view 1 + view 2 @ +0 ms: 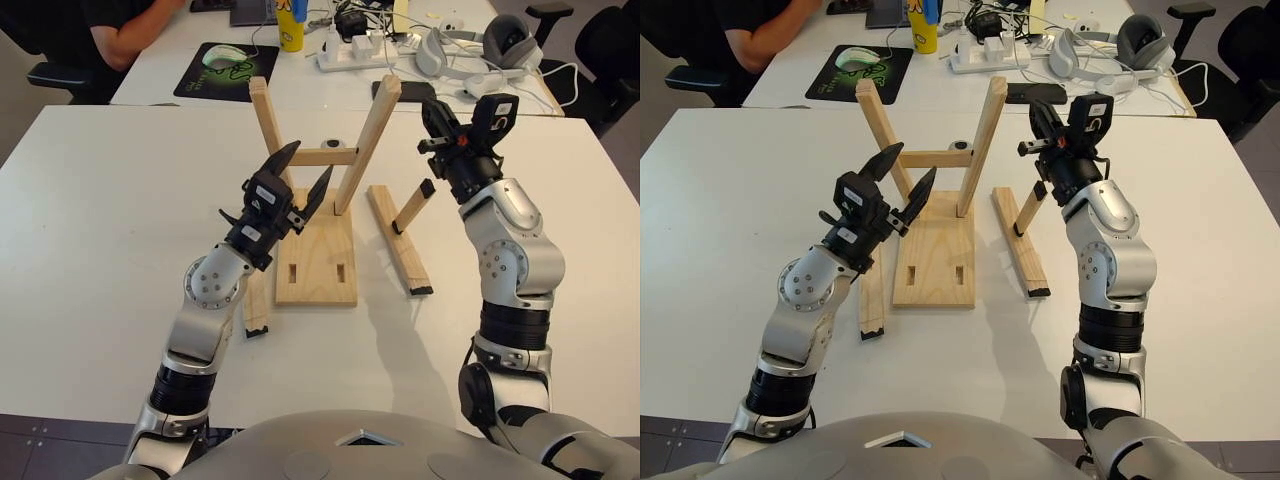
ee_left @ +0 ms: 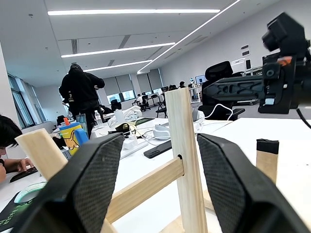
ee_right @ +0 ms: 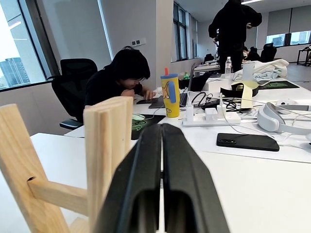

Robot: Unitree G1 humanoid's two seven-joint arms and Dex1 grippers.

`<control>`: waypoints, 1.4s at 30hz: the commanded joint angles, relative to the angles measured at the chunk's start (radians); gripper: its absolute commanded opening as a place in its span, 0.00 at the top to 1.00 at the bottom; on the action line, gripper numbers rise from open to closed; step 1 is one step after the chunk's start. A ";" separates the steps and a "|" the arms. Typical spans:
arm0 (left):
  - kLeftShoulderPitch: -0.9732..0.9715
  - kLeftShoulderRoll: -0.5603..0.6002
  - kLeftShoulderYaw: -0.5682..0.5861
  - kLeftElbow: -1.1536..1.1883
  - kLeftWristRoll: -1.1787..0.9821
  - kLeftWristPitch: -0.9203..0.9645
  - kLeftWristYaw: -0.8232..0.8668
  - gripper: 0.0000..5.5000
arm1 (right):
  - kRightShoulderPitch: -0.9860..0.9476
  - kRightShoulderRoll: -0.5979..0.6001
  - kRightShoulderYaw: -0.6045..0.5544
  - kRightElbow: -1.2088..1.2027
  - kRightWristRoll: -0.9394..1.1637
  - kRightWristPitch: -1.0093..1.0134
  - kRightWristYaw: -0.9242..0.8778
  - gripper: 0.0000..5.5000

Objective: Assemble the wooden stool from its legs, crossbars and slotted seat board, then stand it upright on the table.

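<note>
The slotted seat board (image 1: 316, 265) lies flat mid-table. Two legs (image 1: 368, 140) stand up from its far end, tilted, joined by a crossbar (image 1: 325, 156). Another leg assembly (image 1: 398, 240) lies on the table right of the board, and one more leg (image 1: 256, 310) lies at the board's left edge under my left arm. My left gripper (image 1: 306, 168) is open, held near the standing frame; in the left wrist view the standing leg (image 2: 187, 160) shows beyond the spread fingers (image 2: 82, 194). My right gripper (image 1: 430, 108) is shut, empty, hovering right of the right standing leg (image 3: 109, 160).
Behind the work table a second table carries a black phone (image 1: 405, 90), a mouse pad (image 1: 225, 70), a yellow cup (image 1: 290, 30), a headset (image 1: 480, 45) and cables. A person sits at its far left. Bare tabletop (image 1: 110, 210) spreads on both sides.
</note>
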 commanded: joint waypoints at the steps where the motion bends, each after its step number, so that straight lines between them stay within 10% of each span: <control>1: -0.017 0.000 0.004 0.018 0.011 -0.008 0.003 0.49 | 0.003 0.003 0.020 0.051 -0.040 -0.061 0.005 1.00; 16: -0.029 -0.005 0.005 0.035 0.008 -0.016 -0.004 0.49 | -0.074 -0.019 -0.001 0.029 -0.084 -0.160 -0.042 1.00; 23: -0.025 0.001 0.010 0.026 0.006 -0.010 -0.005 0.49 | 0.056 -0.011 0.129 0.058 -0.099 0.150 -0.049 1.00; 42: 0.012 -0.006 0.004 -0.004 0.011 0.004 0.012 0.49 | -0.106 -0.015 -0.038 -0.227 -0.057 -0.072 -0.116 1.00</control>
